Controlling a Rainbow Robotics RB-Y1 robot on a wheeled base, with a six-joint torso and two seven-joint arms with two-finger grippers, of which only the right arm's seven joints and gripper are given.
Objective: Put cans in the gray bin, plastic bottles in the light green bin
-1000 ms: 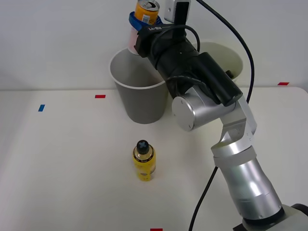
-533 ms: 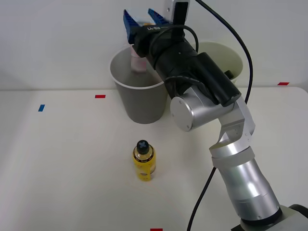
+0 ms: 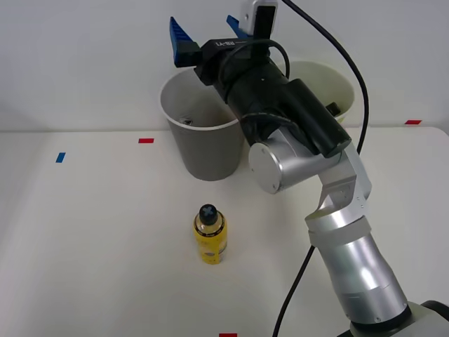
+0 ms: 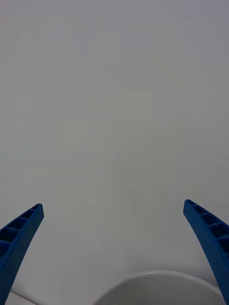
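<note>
The right arm's blue ribbed pincer (image 3: 205, 34) hangs wide open and empty above one round dark gray bin (image 3: 203, 147), with a silver can top (image 3: 186, 120) inside. One lime-green bin (image 3: 337, 88) sits beside it. One stubby yellow black-capped plastic bottle (image 3: 209, 234) stands on the white worktop (image 3: 91, 239), well below the pincer.

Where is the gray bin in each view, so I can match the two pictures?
Front view: gray bin stands at upper centre, under the open right tool.
Right wrist view: its white rim curves between the blue fingers.
Shared landmark: those blue fingers above the rim.
</note>
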